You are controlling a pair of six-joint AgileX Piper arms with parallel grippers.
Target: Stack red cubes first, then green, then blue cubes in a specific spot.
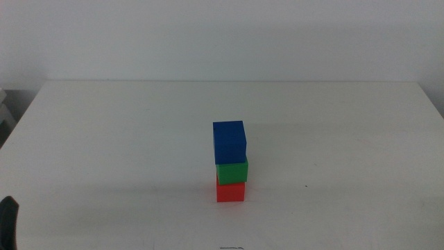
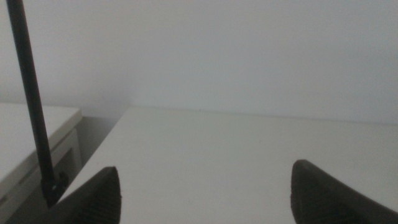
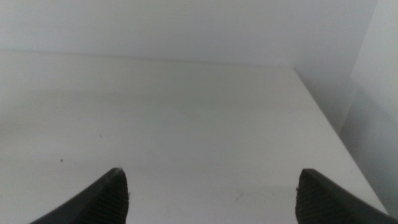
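In the middle view a stack of three cubes stands on the white table (image 1: 104,139), a little right of centre. The red cube (image 1: 230,191) is at the bottom, the green cube (image 1: 232,170) sits on it, and the blue cube (image 1: 229,142) is on top, shifted slightly left. No gripper touches the stack. My left gripper (image 2: 205,196) is open and empty in the left wrist view; a dark part of it shows at the middle view's bottom left corner (image 1: 8,222). My right gripper (image 3: 211,198) is open and empty, out of the middle view.
A white cabinet (image 2: 31,143) and a thin dark rod (image 2: 31,106) stand beside the table's left edge. A pale wall stands beyond the table's right edge (image 3: 323,118). A white wall lies behind the table.
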